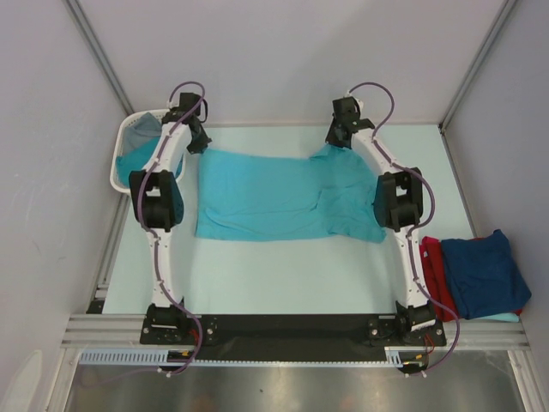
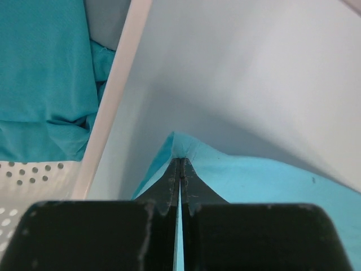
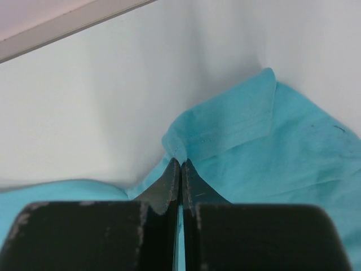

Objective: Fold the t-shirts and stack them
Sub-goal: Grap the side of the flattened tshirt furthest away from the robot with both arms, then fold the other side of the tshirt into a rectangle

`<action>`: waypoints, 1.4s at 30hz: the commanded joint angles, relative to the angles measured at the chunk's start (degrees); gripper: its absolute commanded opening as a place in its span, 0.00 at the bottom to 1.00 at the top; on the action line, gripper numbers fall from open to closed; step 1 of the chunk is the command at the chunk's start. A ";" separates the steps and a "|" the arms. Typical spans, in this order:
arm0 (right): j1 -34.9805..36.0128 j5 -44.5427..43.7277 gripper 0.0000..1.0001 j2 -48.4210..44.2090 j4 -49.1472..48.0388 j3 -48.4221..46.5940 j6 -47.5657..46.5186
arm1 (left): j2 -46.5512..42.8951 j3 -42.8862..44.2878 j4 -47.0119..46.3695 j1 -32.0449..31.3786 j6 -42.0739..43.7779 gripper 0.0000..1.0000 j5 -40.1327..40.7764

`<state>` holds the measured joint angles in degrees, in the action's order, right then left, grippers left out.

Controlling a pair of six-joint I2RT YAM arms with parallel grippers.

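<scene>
A teal t-shirt lies spread across the middle of the table. My left gripper pinches its far left corner, jaws shut on the cloth. At the far right edge my right gripper is shut on the shirt's hem by a sleeve. A folded navy t-shirt rests on a red t-shirt at the right side of the table. More teal cloth and grey cloth lie in the basket.
A white slotted basket stands at the far left beside my left arm, its rim close to my left gripper. White walls enclose the table on three sides. A black strip runs along the near edge between the arm bases.
</scene>
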<state>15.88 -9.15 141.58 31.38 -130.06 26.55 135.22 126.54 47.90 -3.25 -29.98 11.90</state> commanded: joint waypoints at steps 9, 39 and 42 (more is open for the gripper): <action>1.17 -4.03 0.00 -12.80 -2.81 10.25 -1.67 | -10.06 -7.53 -1.41 -0.89 -0.43 0.00 1.72; 4.69 -14.93 0.00 -35.66 -3.52 37.94 -1.15 | -29.83 -35.04 -4.74 -4.31 -0.87 0.00 6.64; 4.78 -16.07 0.00 -37.16 -2.99 40.05 -0.97 | -31.24 -37.33 -5.10 -4.40 -0.78 0.00 6.91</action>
<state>20.25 -21.69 109.19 27.79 -92.01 24.80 108.79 91.29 44.56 -7.16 -30.00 16.91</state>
